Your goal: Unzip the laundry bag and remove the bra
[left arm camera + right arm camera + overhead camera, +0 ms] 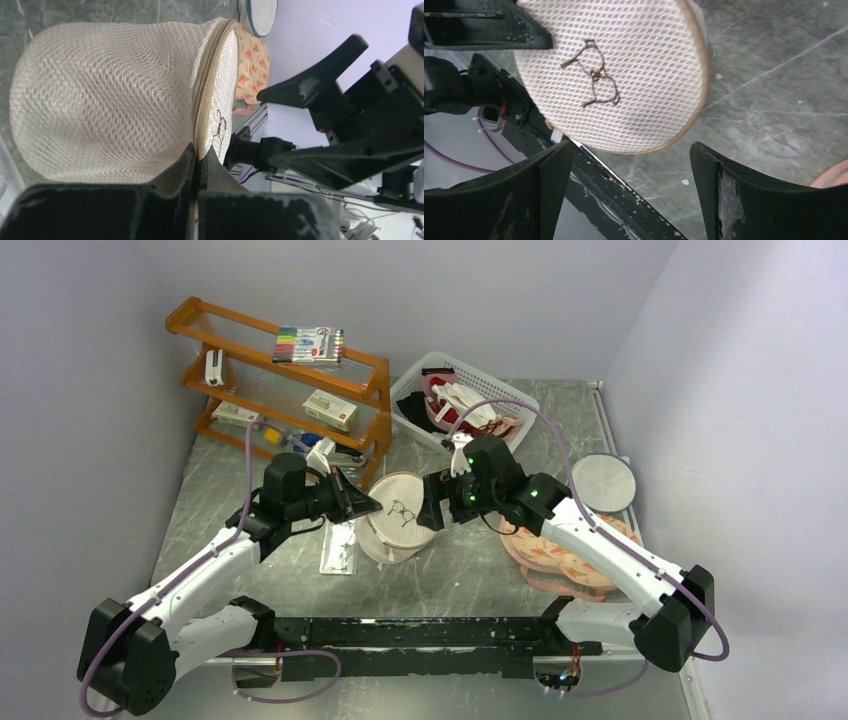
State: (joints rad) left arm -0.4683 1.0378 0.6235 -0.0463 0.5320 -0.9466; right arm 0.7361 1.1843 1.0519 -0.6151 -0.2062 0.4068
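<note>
Laundry bag position: the laundry bag (pixel 400 515) stands on edge at mid-worktop (pixel 480 575), between my two pincers. I cannot tell whether its lower edge touches the surface.
Left pincer: the left pincer (pixel 200 159) is clamped on the beige zip rim (pixel 207 85), with the dome side bulging away from it.
Right pincer: the right pincer (pixel 631 146) is spread wide in front of the flat face with the black emblem (pixel 591 75), touching nothing.
Handling: I judge it light, soft mesh. It is likely to buckle under a push and snag on fingertips.
Hold point: the rim is the firmest part. The zip looks closed where visible, and its puller is not in view.
Edges: the orange rack (pixel 280 380) stands behind my left arm and the white basket (pixel 465 405) behind my right. The peach pads (pixel 560 550) lie under the right forearm, with a white packet (pixel 340 545) just beside the bag.
Open room: bare surface toward the arm bases.
</note>
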